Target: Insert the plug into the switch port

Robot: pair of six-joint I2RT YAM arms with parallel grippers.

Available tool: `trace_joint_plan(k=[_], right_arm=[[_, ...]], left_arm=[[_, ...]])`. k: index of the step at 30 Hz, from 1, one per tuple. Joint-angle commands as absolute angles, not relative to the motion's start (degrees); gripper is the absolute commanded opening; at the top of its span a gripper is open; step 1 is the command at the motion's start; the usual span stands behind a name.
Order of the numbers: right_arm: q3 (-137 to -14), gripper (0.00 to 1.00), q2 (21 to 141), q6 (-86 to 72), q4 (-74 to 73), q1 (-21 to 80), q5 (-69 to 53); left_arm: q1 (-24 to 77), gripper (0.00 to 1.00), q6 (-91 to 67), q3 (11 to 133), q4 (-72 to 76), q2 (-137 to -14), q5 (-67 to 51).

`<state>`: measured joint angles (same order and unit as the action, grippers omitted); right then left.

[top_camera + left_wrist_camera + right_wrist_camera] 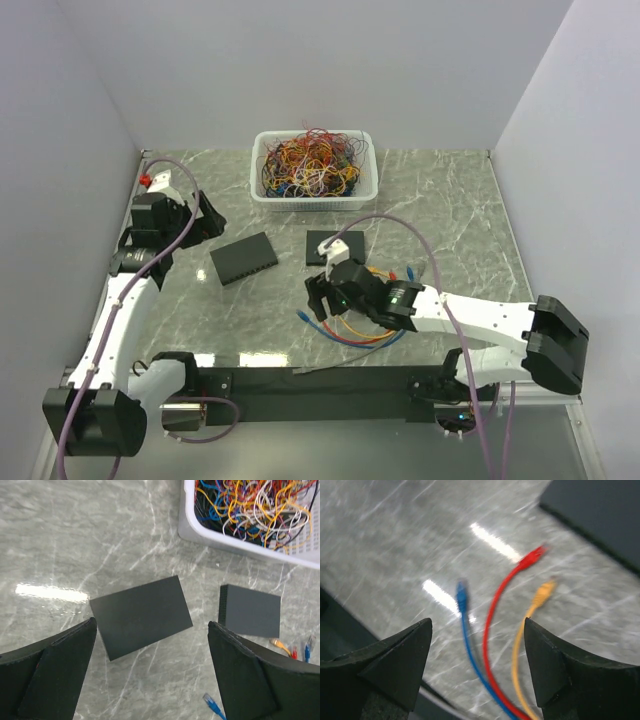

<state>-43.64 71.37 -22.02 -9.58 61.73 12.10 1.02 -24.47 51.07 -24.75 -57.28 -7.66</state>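
Switch (243, 258), taken to be the flat dark box lying tilted left of centre, rests on the marble table (450, 230), nearer than the white basket (310, 199) at the far side. A second dark box (338, 243) sits to its right. Its ribbed side in the left wrist view may be a row of ports, but that cannot be told for sure. The left gripper (152, 625) hangs above the switch, jaws spread wide and holding nothing; it looks best used to pin the box so it cannot slide when pushed. The right gripper (477, 625), likewise spread and empty, hovers low over three loose leads near the front edge: blue cable (465, 630), red cable (488, 630) and yellow cable (516, 655). Their ends lie near together, so I would centre on one alone, likely the blue plug (462, 589), which sits most apart. Pinch the plug body rather than the cord, leaving the tip proud and straight for lining up.
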Motion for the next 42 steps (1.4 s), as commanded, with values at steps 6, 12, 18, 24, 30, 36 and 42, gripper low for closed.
trace_joint_plan(k=[6, 12, 18, 24, 30, 36, 42], right_arm=[[-49.7, 0.77, 80.8, -22.9, -9.4, 65.3, 8.3], [-49.7, 0.6, 84.9, -22.9, -6.5, 65.6, 6.0], [-51.1, 0.41, 88.3, -22.1, -5.5, 65.6, 4.5], [-51.1, 0.4, 90.8, -22.3, -4.3, 65.6, 3.6], [-51.0, 0.39, 92.5, -22.9, -3.6, 65.6, 4.4], [-51.0, 0.39, 94.7, -23.8, -3.3, 65.6, 5.3], [-50.9, 0.38, 96.1, -24.3, -3.3, 65.6, 5.1]], left_arm=[[1.1, 0.99, -23.9, 51.5, -24.1, -53.8, -5.6], [1.1, 0.99, -23.6, 51.2, -24.3, -53.5, -5.2], [1.1, 0.99, -23.6, 51.5, -24.3, -54.0, -5.2], [1.1, 0.99, -23.6, 51.4, -24.3, -54.0, -4.9], [1.1, 0.99, -23.6, 51.4, -24.4, -54.1, -4.7], [1.1, 0.99, -23.6, 51.4, -24.3, -54.1, -4.7], [1.1, 0.99, -23.6, 51.4, -24.5, -54.1, -4.7]])
